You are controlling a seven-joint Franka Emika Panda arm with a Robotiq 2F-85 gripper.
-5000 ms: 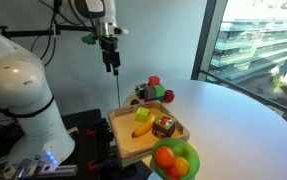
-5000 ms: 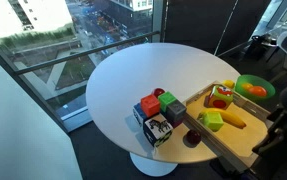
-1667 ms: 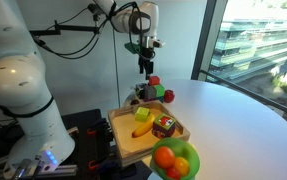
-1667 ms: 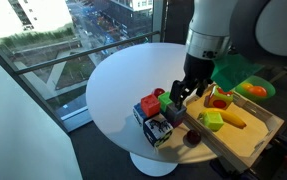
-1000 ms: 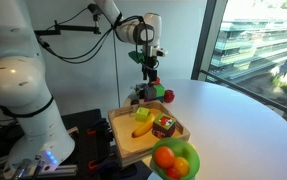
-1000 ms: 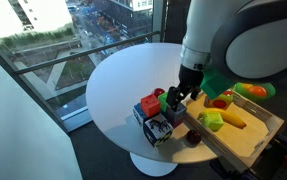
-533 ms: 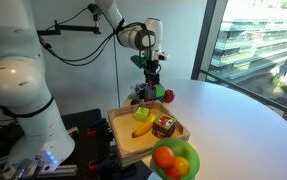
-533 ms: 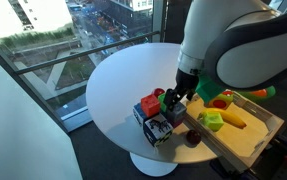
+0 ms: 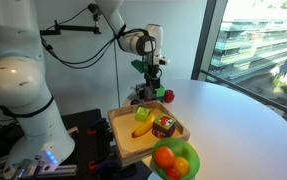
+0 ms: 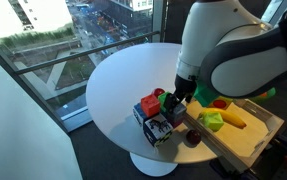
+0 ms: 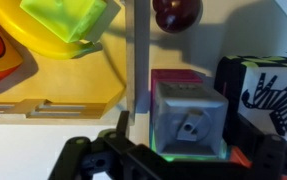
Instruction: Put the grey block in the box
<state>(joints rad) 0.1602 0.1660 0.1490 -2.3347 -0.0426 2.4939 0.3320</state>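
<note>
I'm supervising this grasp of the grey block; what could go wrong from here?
The grey block sits close between the rim of the box and a zebra-patterned cube; the fingers of the gripper could land on either. A bump might also push the red block away.

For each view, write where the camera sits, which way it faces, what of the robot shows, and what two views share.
In an exterior view, the camera sits beside the robot base, looking across the table; base, arm and end effector show.
In an exterior view, it sits high, looking down on the table; arm and end effector show.
Wrist view: looks down on the grey block beside the box; only the end effector's dark frame shows.
Both exterior views share the box and fruit bowl.
</note>
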